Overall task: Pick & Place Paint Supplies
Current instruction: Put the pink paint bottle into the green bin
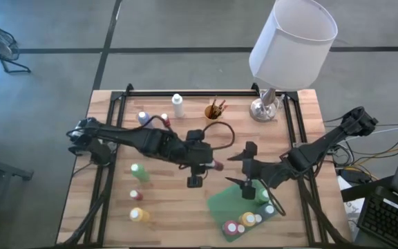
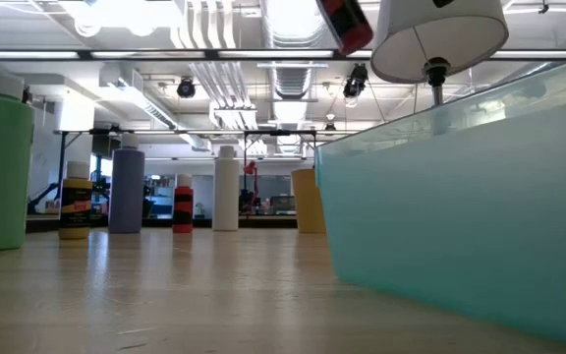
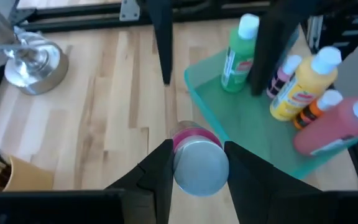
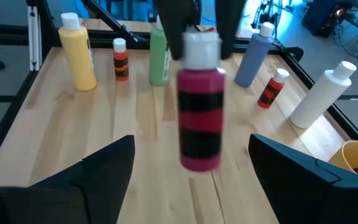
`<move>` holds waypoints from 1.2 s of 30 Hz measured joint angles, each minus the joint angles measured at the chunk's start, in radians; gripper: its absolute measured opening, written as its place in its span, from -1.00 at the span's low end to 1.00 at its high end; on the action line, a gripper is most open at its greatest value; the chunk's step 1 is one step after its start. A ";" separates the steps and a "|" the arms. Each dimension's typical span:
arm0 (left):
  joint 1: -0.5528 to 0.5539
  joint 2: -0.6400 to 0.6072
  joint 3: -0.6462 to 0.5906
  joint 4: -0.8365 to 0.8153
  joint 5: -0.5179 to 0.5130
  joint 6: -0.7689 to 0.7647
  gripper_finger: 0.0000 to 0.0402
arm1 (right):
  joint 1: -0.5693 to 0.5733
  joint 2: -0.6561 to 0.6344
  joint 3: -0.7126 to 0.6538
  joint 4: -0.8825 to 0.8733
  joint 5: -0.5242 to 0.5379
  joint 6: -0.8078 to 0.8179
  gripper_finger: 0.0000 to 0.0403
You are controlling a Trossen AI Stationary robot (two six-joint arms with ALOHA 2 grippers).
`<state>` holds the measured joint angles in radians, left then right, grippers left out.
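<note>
A magenta paint bottle [image 4: 201,118] with a black label and a pale cap hangs in the air over the table's middle. My left gripper [image 1: 209,167] is shut on it. My right gripper [image 1: 244,169] faces it from the table's right, open wide and touching nothing; its fingers [image 4: 104,171] stand short of the bottle on either side. Just beyond, a green tray [image 1: 225,200] holds several bottles [image 1: 244,221]. In the low view the held bottle [image 2: 347,22] shows high above the tray wall [image 2: 460,216]. My left gripper pinches the magenta bottle's cap [image 3: 197,167] between its two fingers, one on each side. The fingers slant down from the table's left. The bottle hangs from them, tilted well off upright, clear of the table.
On the table's left stand a white bottle [image 1: 178,105], a blue one [image 1: 142,117], a green one [image 1: 139,173], a yellow one [image 1: 139,215] and two small red ones [image 1: 164,119]. A brush cup [image 1: 215,109] and a lamp [image 1: 292,45] stand at the far edge.
</note>
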<state>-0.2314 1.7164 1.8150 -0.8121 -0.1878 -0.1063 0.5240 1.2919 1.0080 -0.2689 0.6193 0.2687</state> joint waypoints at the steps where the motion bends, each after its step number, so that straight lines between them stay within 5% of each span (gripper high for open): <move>1: 0.005 0.000 0.000 0.012 0.011 0.002 -0.37 | 0.000 0.003 0.000 0.015 0.001 -0.007 0.57; 15: 0.026 0.001 -0.002 0.130 0.046 0.078 -0.37 | -0.019 0.007 0.000 0.109 0.012 -0.045 0.66; 36: 0.028 0.002 -0.003 0.161 0.056 0.099 -0.35 | -0.058 0.048 0.002 0.160 0.012 -0.090 0.14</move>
<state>-0.2031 1.7180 1.8124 -0.6514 -0.1314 -0.0074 0.4660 1.3403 1.0096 -0.1093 0.6312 0.1787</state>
